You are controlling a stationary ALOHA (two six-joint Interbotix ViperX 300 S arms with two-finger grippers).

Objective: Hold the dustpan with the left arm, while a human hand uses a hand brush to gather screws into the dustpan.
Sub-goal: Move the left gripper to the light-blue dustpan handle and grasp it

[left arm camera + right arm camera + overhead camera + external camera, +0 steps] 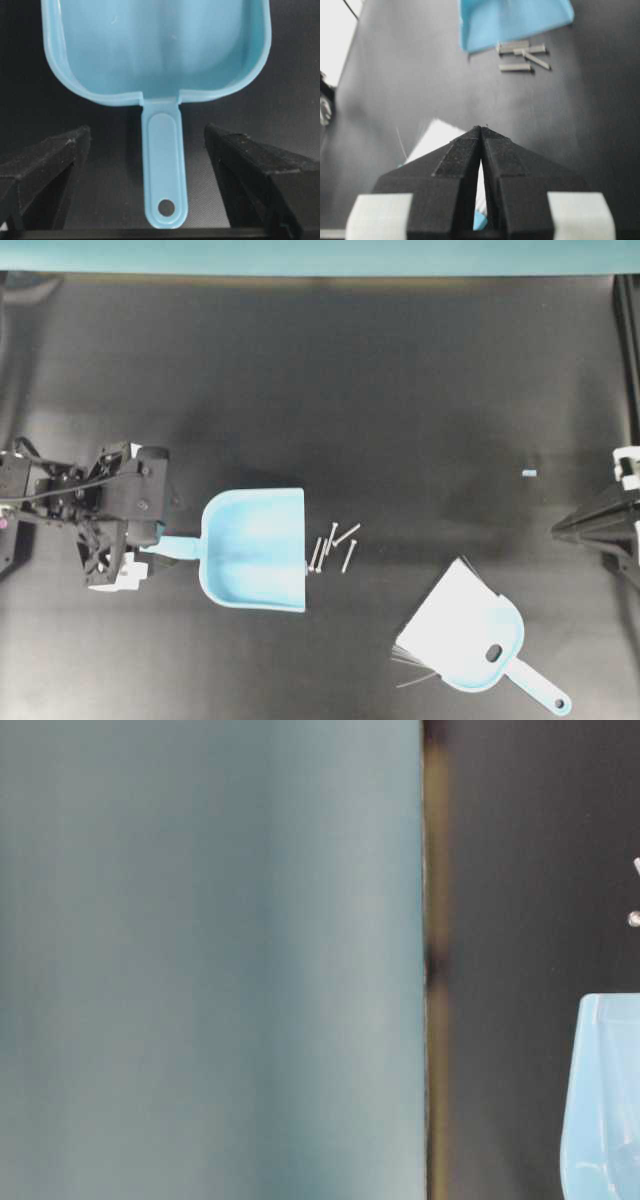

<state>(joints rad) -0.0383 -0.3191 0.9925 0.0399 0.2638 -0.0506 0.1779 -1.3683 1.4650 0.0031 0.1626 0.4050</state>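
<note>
Left end effector (150,150) spread wide, straddling the dustpan (255,562) handle without contact. Screws (332,545) lie at the pan's straight edge. Right end effector (481,129) pressed together, empty.

The light-blue plastic dustpan (160,50) looks smooth and faintly glossy. The thin silver-grey screws (333,545) are dull metal. The black tabletop (400,390) is matt, and the brush's white bristles (445,610) look fibrous.

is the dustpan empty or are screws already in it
Empty. The dustpan shows only bare blue inside in the overhead and left wrist views; the screws lie on the table just outside its wide edge.
</note>
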